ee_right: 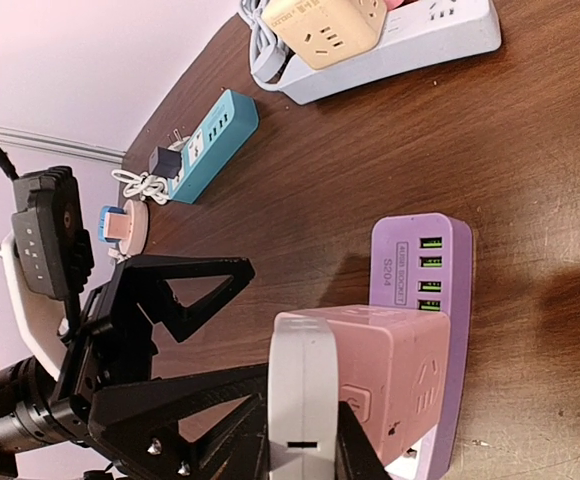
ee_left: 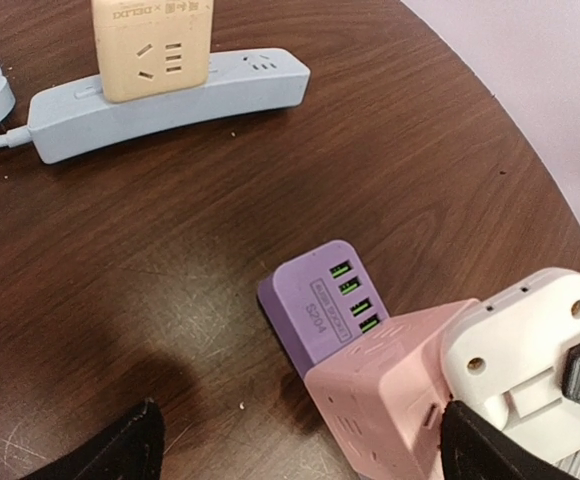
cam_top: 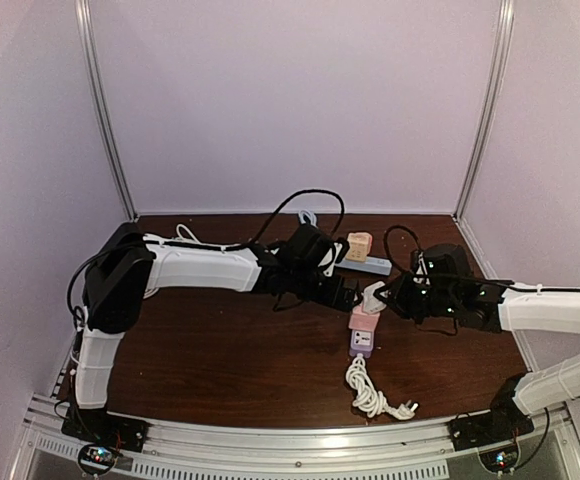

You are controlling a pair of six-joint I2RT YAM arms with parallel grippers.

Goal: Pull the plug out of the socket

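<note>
A white plug sits in the side of a pink cube socket, which stands plugged into a purple USB strip lying on the dark wooden table. My right gripper is shut on the white plug, one finger on each flat side. From above, the plug tops the pink cube at the table's middle right. My left gripper is open just left of the cube, with its right finger beside the plug and touching nothing I can see.
A blue-grey power strip carrying a beige cube adapter lies behind. A teal strip lies at the far left back. The purple strip's coiled white cable lies near the front edge.
</note>
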